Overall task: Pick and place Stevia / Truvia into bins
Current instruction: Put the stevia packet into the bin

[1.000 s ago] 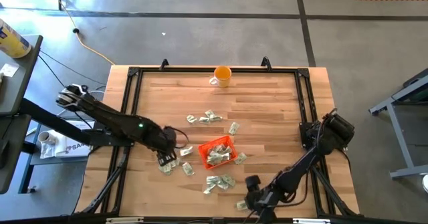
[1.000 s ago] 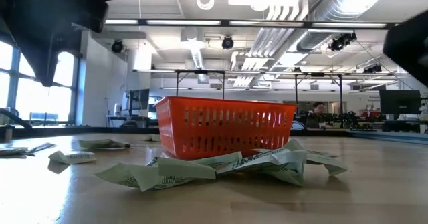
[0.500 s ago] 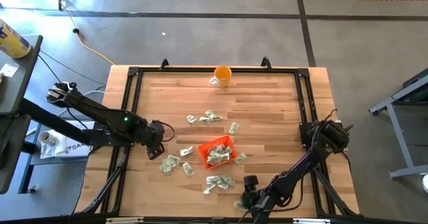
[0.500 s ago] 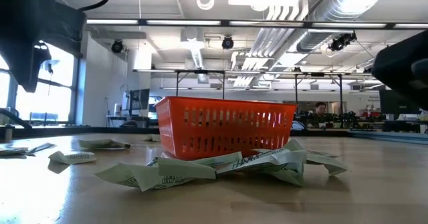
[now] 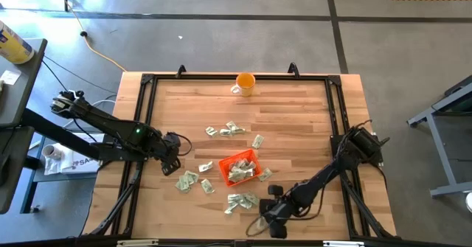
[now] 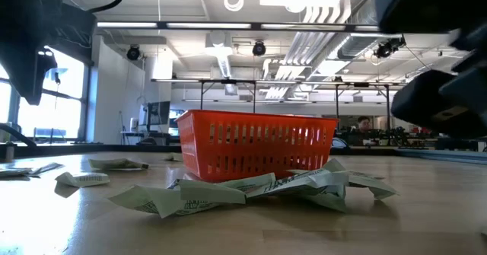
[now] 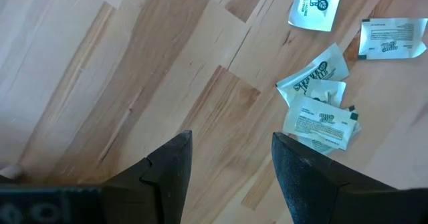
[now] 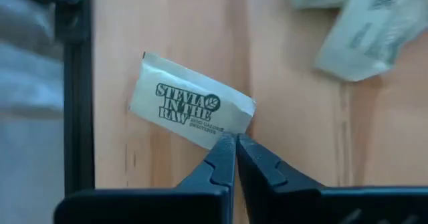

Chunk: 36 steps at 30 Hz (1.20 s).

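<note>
From overhead, the left gripper hangs over bare wood at the table's left side, near a small cluster of sachets; its wrist camera shows the two fingers spread wide with nothing between them, and those sachets lying flat just beyond. Mid-table sits the orange tray, sachets already inside it, more scattered around it. The table-level camera shows the tray's slotted wall and crumpled sachets piled against its front. At the near right, the right gripper is low by the table's edge; only its wrist camera reveals the fingertips pressed together at the edge of a "Stevia in the Raw" sachet lying flat.
</note>
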Each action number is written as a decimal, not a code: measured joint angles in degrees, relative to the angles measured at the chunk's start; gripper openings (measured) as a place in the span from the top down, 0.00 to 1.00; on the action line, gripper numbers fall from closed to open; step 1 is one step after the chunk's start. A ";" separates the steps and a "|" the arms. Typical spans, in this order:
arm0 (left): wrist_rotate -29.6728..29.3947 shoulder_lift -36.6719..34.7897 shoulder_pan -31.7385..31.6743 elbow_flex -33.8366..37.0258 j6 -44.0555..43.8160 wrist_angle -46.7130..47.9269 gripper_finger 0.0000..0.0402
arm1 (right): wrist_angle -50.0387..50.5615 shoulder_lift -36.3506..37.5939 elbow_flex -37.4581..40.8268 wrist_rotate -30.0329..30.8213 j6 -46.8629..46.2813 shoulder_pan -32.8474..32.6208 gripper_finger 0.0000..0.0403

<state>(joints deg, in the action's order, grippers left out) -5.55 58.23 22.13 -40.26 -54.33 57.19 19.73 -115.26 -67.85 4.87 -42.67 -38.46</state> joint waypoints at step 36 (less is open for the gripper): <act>-1.02 0.01 0.00 -0.01 0.00 -1.86 0.41 | 11.16 6.18 2.84 12.84 10.11 8.02 0.41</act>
<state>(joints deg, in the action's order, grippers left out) -6.57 58.24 22.13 -40.27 -54.33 55.33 30.90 -109.08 -65.01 17.71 -32.56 -30.44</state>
